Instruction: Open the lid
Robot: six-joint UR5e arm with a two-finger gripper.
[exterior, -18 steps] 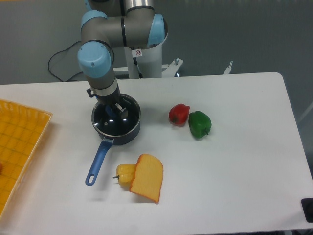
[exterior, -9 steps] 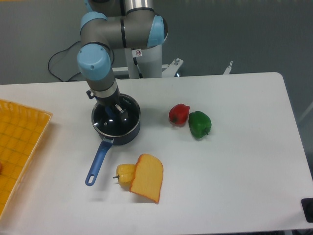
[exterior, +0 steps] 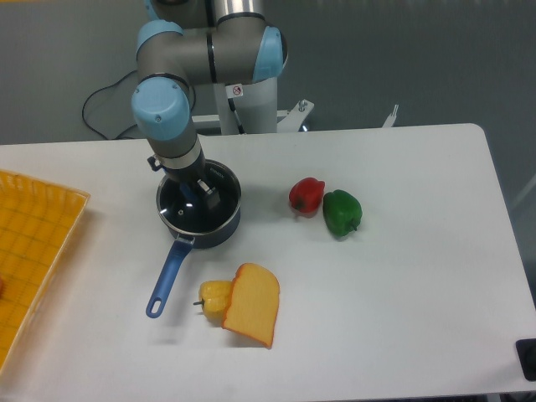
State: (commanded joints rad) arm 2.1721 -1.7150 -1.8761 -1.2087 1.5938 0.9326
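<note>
While lid (exterior: 194, 211) is sitting on pan (exterior: 199, 219), we are hovering gripper (exterior: 198, 193) over knob, fingers straddling it; whether clenched, cannot tell. We are judging grasp step in hand. Next: firm pinch, straight lift.

The pan (exterior: 199, 209) sits left of the bench's (exterior: 402, 276) centre, near the back edge, handle (exterior: 167, 277) reaching toward the front-left. The lid (exterior: 193, 203) lies on the pan, with the gripper (exterior: 198, 191) over it. Two peppers (exterior: 325, 205) touch side by side right of the pan. Before the pan, a third pepper (exterior: 214, 297) lies against a wedge (exterior: 252, 304) on its right. A tray (exterior: 33, 251) overhangs the left edge
</note>
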